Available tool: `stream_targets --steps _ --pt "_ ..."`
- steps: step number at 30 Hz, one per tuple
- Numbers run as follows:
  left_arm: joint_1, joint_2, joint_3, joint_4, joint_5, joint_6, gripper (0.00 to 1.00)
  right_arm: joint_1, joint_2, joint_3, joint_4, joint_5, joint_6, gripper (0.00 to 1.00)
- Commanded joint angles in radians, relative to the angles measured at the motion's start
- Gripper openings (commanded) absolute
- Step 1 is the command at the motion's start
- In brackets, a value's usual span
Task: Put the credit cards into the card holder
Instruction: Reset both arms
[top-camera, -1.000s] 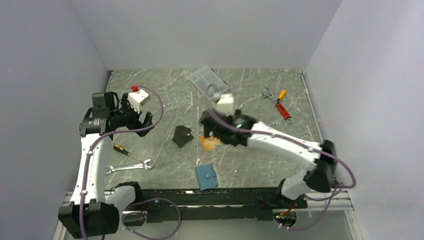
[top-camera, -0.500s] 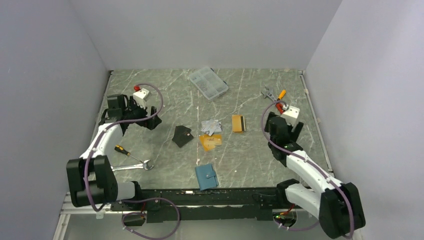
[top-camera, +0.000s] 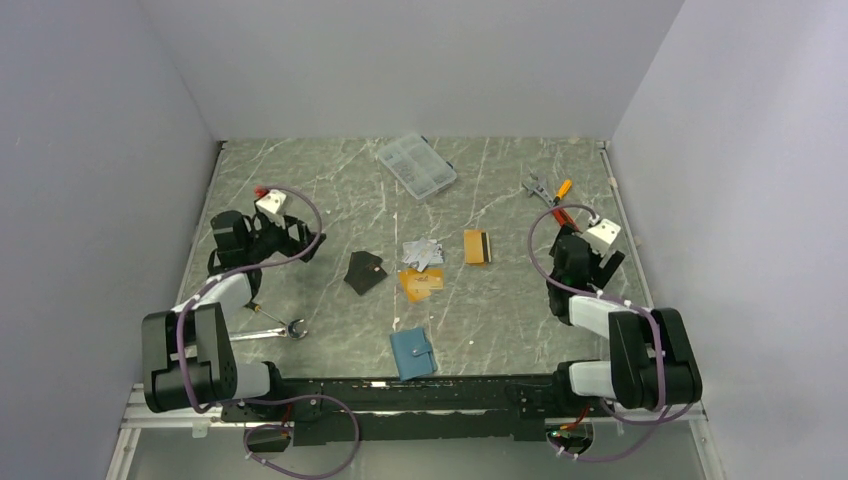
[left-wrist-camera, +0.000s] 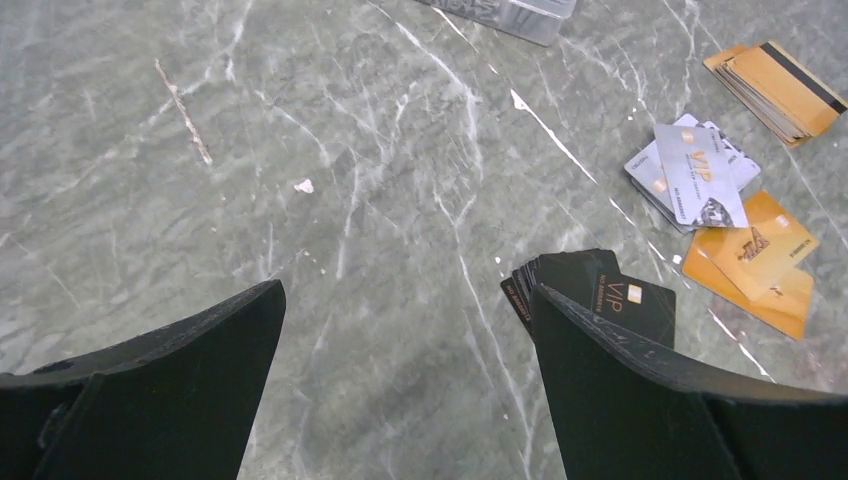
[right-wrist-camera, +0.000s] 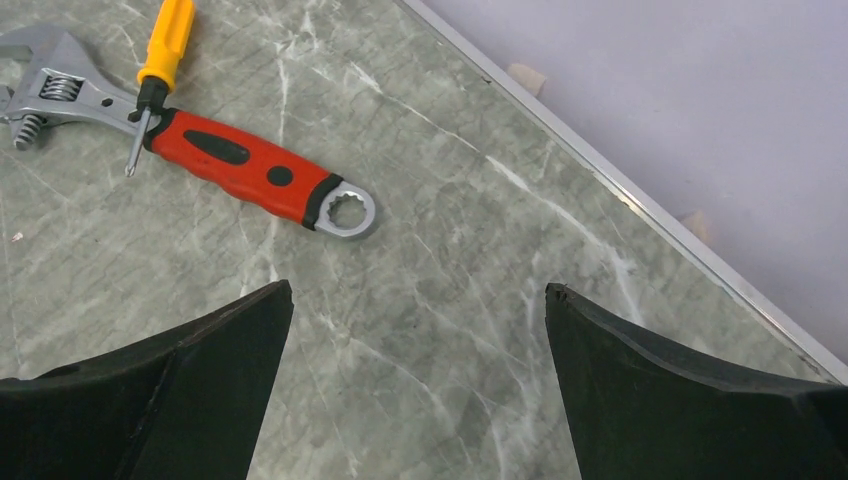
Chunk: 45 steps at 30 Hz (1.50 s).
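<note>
Both hands were wide and empty: my left hand (left-wrist-camera: 405, 295) faced the credit cards (left-wrist-camera: 700, 180) scattered mid desk (top-camera: 330, 190), ahead to its right; my right hand (right-wrist-camera: 418, 290) faced a red-handled wrench (right-wrist-camera: 250, 170); the card holder (top-camera: 412, 354) lay by the near edge.

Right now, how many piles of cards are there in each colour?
Black card pile: 1
Silver card pile: 1
Orange-gold: 2, the striped pile and the unstriped pile
Total: 4 piles
</note>
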Motion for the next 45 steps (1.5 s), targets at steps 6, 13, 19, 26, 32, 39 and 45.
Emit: stream_targets --steps 6,13,19,26,32,39,45 --pt "0.012 -0.065 -0.2 0.343 -0.119 0.06 0.99 -0.007 0.11 0.026 0.242 -0.032 0.01 1.0" --pt "0.02 -0.005 -0.218 0.461 -0.167 0.024 0.99 -0.01 0.146 0.042 0.255 -0.066 -0.005 1.0" --pt "0.018 0.043 -0.132 0.332 -0.178 0.014 0.99 -0.007 0.179 0.032 0.34 -0.303 -0.134 1.0" --pt "0.033 0.39 0.378 -0.315 -0.199 -0.02 0.99 -0.009 0.206 -0.075 0.568 -0.321 -0.161 1.0" --pt "-0.03 0.03 -0.106 0.281 -0.228 0.05 0.99 -0.009 0.205 -0.074 0.55 -0.324 -0.156 1.0" --pt "-0.045 -0.03 -0.245 0.449 -0.243 0.067 1.0 -0.01 0.198 -0.078 0.548 -0.323 -0.155 1.0" --pt "-0.065 0.063 -0.511 1.09 -0.404 -0.004 0.99 -0.002 0.19 -0.115 0.614 -0.329 -0.169 1.0"
